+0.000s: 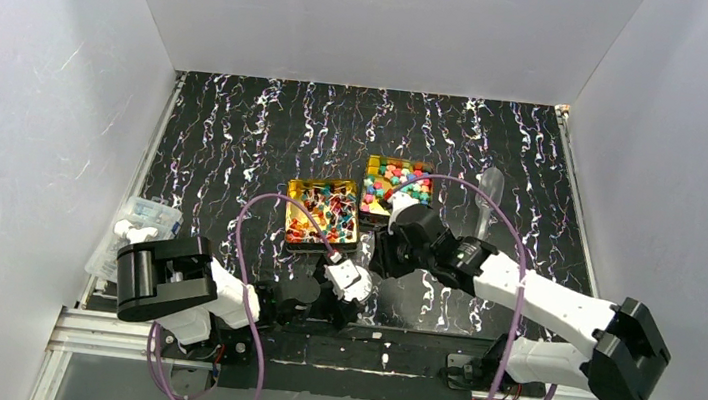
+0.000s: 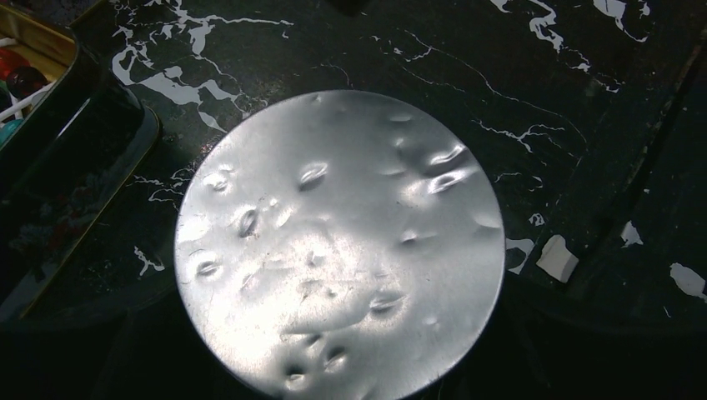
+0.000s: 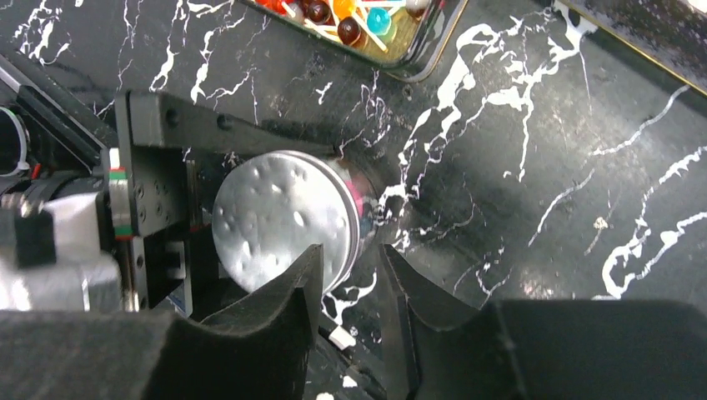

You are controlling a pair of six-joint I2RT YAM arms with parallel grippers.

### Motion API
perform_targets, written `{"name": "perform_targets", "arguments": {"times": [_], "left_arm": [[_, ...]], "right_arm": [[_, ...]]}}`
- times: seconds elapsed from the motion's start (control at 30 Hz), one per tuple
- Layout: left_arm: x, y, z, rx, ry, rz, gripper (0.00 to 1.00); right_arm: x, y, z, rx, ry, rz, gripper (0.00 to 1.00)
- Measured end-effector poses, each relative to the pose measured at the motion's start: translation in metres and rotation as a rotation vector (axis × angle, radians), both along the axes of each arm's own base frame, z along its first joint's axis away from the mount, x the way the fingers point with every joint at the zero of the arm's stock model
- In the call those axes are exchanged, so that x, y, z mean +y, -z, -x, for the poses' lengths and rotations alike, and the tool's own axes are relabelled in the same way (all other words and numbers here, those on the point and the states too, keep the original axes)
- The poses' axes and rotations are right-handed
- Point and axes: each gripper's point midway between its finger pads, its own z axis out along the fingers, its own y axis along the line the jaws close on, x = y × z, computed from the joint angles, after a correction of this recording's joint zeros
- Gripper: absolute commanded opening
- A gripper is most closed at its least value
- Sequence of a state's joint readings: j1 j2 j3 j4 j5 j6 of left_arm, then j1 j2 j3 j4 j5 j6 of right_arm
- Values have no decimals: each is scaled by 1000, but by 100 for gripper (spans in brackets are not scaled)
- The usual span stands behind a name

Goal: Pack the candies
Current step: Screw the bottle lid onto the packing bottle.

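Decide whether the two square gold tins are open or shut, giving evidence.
Open. The nearer tin and the farther tin both lack lids, with candies exposed to the top camera.

The left arm [image 1: 181, 286] and the right arm [image 1: 545, 300] look alike: white links between big black rounded joint housings. A thin purple cable [image 1: 238, 237] runs back from each tool in a loose loop. The right gripper [image 3: 350, 254] has two matt black fingers [image 3: 279, 312], thick at the root and curved toward a narrow tip. Just behind the fingers of the left gripper [image 1: 353, 276] there is a black block [image 3: 154, 187] with small screw holes, then a thin green and red ring [image 3: 119, 204], then a white housing [image 3: 58, 250].
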State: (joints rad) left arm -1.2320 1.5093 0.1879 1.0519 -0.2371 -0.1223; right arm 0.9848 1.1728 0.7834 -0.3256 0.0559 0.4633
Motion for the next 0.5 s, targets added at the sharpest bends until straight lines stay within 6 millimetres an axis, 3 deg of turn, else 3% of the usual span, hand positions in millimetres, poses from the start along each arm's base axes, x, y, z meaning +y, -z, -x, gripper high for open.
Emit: {"name": "perform_targets", "arguments": {"times": [0.5], "left_arm": [[-5,0,6,1,50,1,53]], "right_arm": [[29,16,-19,118,-119,-134,41]]}}
